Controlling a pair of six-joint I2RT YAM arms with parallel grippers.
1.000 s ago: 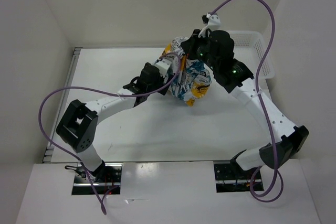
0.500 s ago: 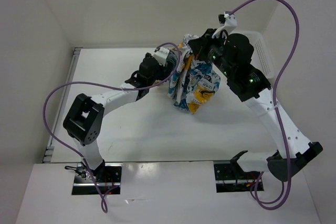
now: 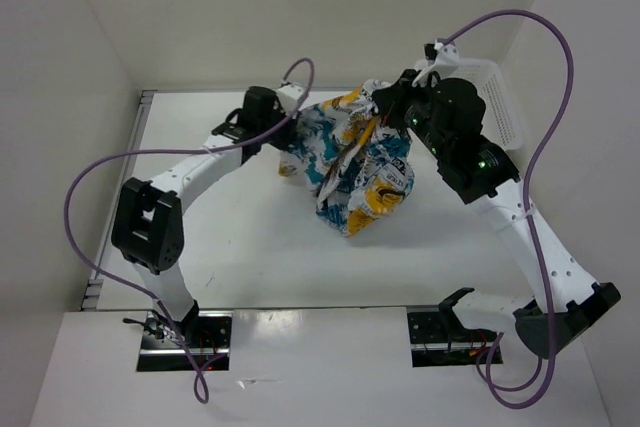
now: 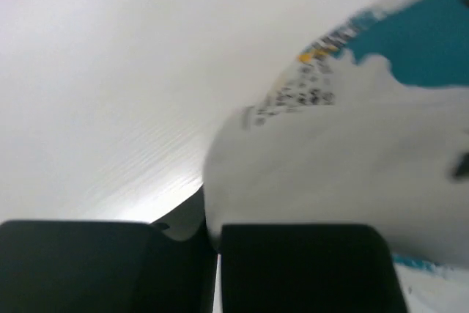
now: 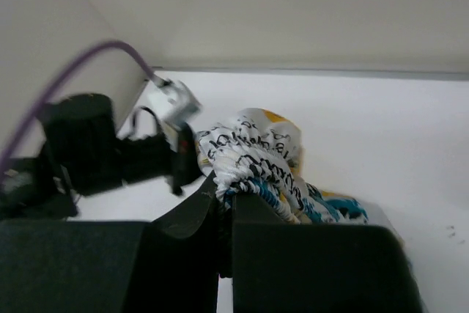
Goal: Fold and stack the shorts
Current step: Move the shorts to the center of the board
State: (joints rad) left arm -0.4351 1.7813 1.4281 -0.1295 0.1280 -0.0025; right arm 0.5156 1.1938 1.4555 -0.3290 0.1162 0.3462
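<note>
Shorts (image 3: 350, 162) hang spread between both arms over the far middle of the surface (image 3: 200, 237); left pincer (image 3: 283, 137) clamped on one edge of the fabric; right pincer (image 3: 378, 104) gripping a bunched fold, higher up; lower end touching surface or not: cannot tell; white basket (image 3: 505, 112) just behind right arm.

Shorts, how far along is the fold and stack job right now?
Done: the shorts are picked up, hanging between the left pincer and right pincer, both shut on cloth. In hand: they are held up, bunched and crumpled. Left: laying them flat, every fold, and the stacking; no fold or stack shows yet.
</note>
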